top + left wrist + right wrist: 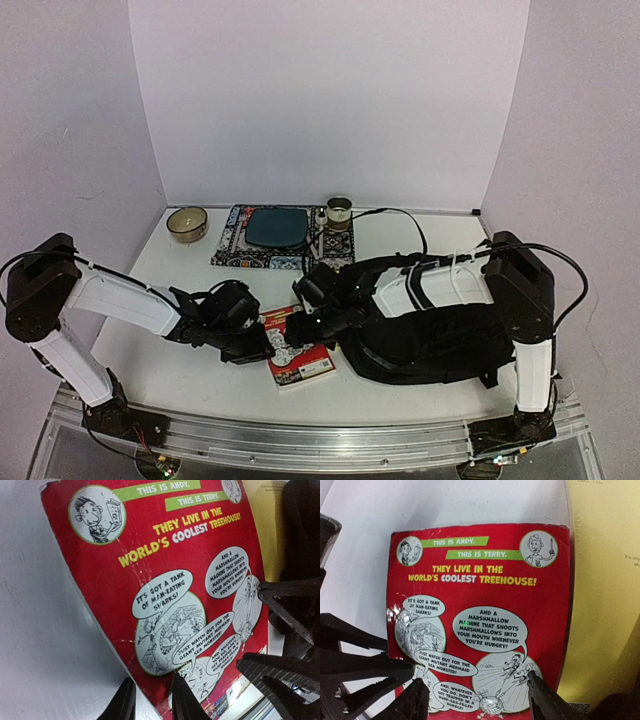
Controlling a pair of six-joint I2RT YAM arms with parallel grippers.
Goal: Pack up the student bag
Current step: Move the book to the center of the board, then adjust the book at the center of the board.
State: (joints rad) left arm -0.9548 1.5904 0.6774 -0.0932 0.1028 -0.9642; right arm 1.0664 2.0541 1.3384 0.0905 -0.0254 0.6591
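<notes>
Three plain panels close in the scene. Back wall point(330, 90) fills the upper centre, pale white with a faint lilac cast. Left wall point(60, 120) and right wall point(580, 120) angle in from the frame edges and are slightly greyer. White table point(180, 370) runs across the lower half, matte and lightly scuffed; the same surface shows in both wrist views. Aluminium rail point(320, 440) runs along the bottom edge of the frame. Light is even and diffuse. Shadows on the tabletop are soft and short.
</notes>
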